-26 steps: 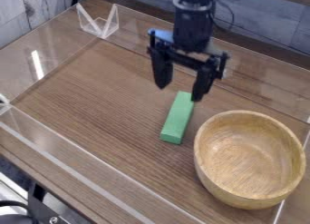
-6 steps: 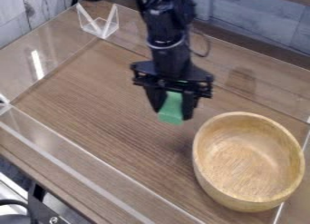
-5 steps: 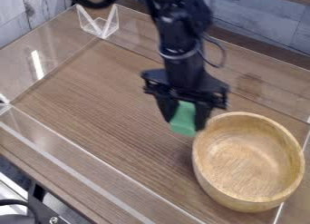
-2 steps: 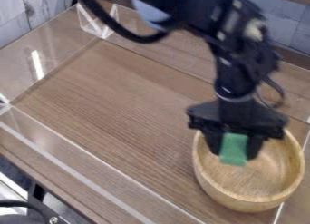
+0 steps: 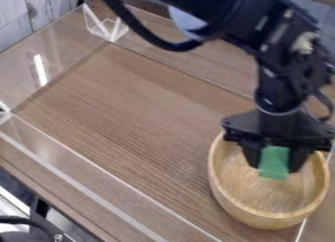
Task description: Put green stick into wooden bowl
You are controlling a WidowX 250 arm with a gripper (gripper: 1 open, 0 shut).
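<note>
Green stick (image 5: 275, 164) hangs pinched upright in the hand (image 5: 276, 160), just above the inside of the bowl (image 5: 236, 197) on the wood worktop (image 5: 118, 109).

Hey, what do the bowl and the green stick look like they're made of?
The wooden bowl looks like light tan wood with a smooth, slightly glossy finish; grain lines show on its inner wall. The green stick, held in the tool over the bowl, is a uniform bright green with flat faces: painted wood or plastic, hard to tell.
</note>
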